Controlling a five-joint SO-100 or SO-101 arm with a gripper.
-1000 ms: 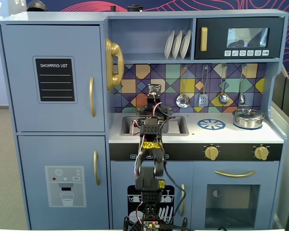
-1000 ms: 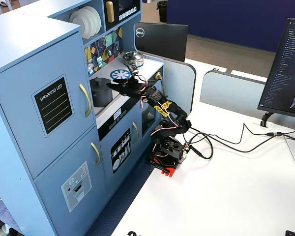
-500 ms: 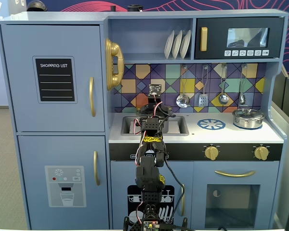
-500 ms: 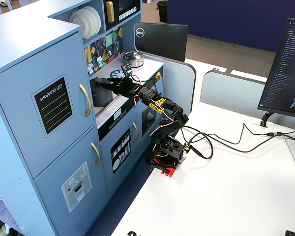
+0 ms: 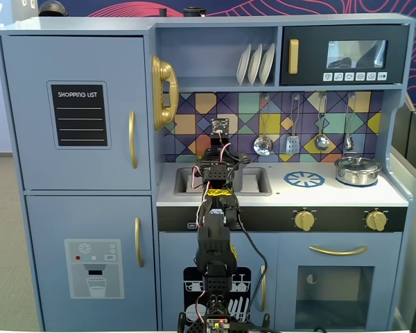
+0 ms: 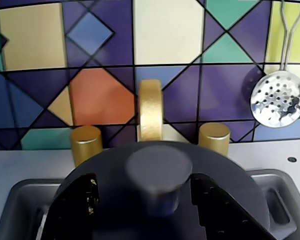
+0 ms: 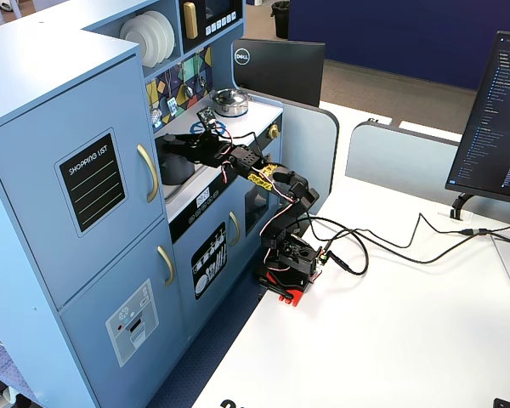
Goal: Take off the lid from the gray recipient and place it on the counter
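The dark gray lid [image 6: 225,175] fills the lower wrist view, its round knob [image 6: 159,167] between my two black fingers [image 6: 82,202]. My gripper [image 6: 144,179] straddles the knob with jaws apart; there is a gap on the left side. In a fixed view the gripper [image 5: 222,158] hovers over the sink, and the gray recipient [image 5: 240,177] shows just behind the arm, the lid lying level on top of it. From the side, the pot [image 7: 177,167] sits in the sink under the gripper [image 7: 184,143]. The white counter [image 5: 374,198] stretches to the right.
A gold faucet [image 6: 151,112] and two gold taps [image 6: 85,142] stand just behind the lid. The sink wall [image 6: 20,210] surrounds the pot. A shiny steel pot [image 5: 357,170] sits at the counter's right, next to the printed burner [image 5: 304,180]. Utensils [image 5: 263,144] hang on the backsplash.
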